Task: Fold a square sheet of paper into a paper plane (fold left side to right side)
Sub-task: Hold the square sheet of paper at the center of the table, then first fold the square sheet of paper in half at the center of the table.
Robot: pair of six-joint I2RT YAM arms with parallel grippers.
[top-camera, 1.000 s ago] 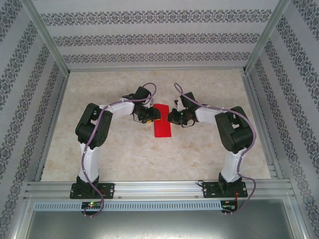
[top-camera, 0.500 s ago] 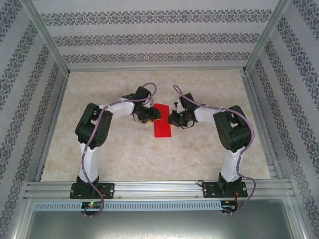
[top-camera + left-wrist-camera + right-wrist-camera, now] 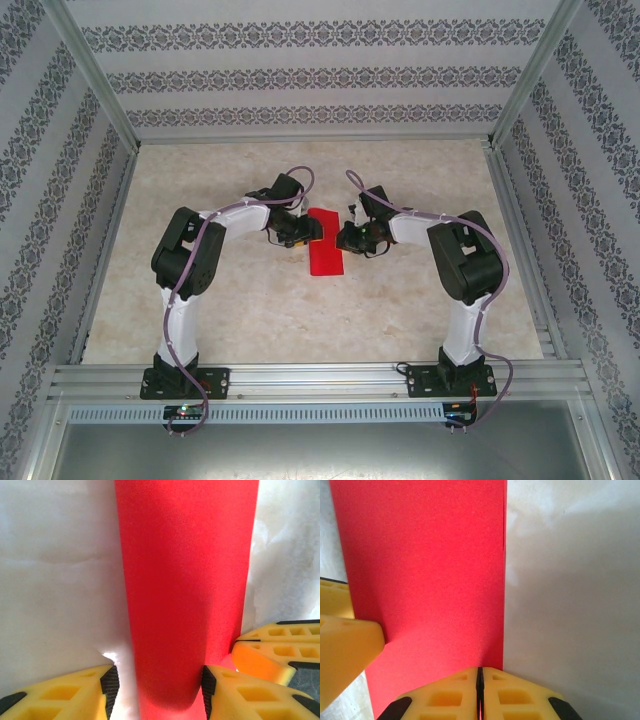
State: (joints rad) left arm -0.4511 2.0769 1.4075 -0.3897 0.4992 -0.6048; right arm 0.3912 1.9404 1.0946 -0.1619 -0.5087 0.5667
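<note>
The square sheet of paper (image 3: 325, 246) lies folded into a narrow red rectangle on the table between both grippers. My left gripper (image 3: 306, 231) is at its upper left edge. In the left wrist view it (image 3: 158, 689) is open, and the rounded, uncreased fold of the paper (image 3: 185, 580) bulges between its yellow fingers (image 3: 75, 692). My right gripper (image 3: 346, 236) is at the paper's right side. In the right wrist view it (image 3: 480, 676) is shut, its tips resting on the paper (image 3: 425, 565) just inside the straight right edge.
The marble-patterned table (image 3: 420, 320) is bounded by aluminium rails (image 3: 515, 240) and patterned walls. In the left wrist view the right gripper's yellow fingers (image 3: 280, 647) sit close at the paper's right side. In the right wrist view a left finger (image 3: 345, 650) shows.
The right gripper has edged slightly left toward the paper. The paper and the left gripper have barely shifted.
</note>
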